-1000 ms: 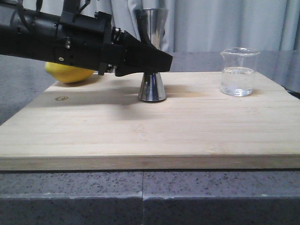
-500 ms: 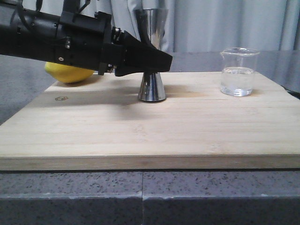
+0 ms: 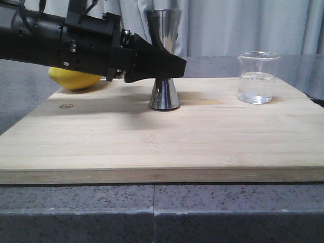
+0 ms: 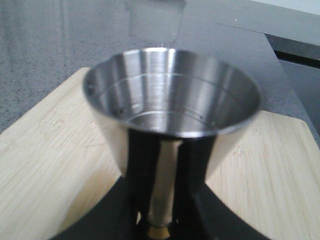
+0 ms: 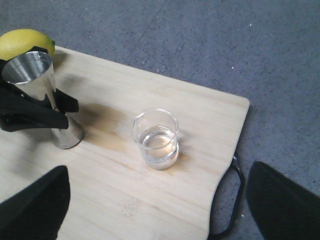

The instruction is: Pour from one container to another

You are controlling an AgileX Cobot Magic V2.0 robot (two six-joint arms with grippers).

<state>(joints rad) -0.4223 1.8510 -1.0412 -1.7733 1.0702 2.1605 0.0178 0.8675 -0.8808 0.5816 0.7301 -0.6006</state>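
Leftmost, behind my left arm, a lemon point(image 3: 76, 80) sits at the far corner of the wooden board point(image 3: 152, 147), and I leave it out of the plan. Next along, my left tool point(image 3: 174, 66) reaches in level from the left and is clenched on the waist of the steel jigger point(image 3: 164, 93), a finger point(image 4: 142, 165) on each side of the narrow neck in the left wrist view, with the gold band just showing between them at the base. The jigger stands upright, its foot on the board, long axis vertical, its open cup looking dry and empty from above. Further right, well apart from the jigger and nearer the board's right edge, the glass beaker point(image 3: 258, 78) stands upright with clear liquid in its lower half; nothing touches it. My right tool point(image 5: 155, 210) hovers above that side with its fingers spread wide, grasping nothing, the beaker lying ahead of them and roughly midway between in its own camera. So the relation that matters, as I judge it: the beaker lies to the right of the held jigger, on the right arm's side, and the right arm is clearly the nearer one. I would bring it down around the beaker's straight wall, then carry it leftward to the jigger's rim, lip facing the cup.
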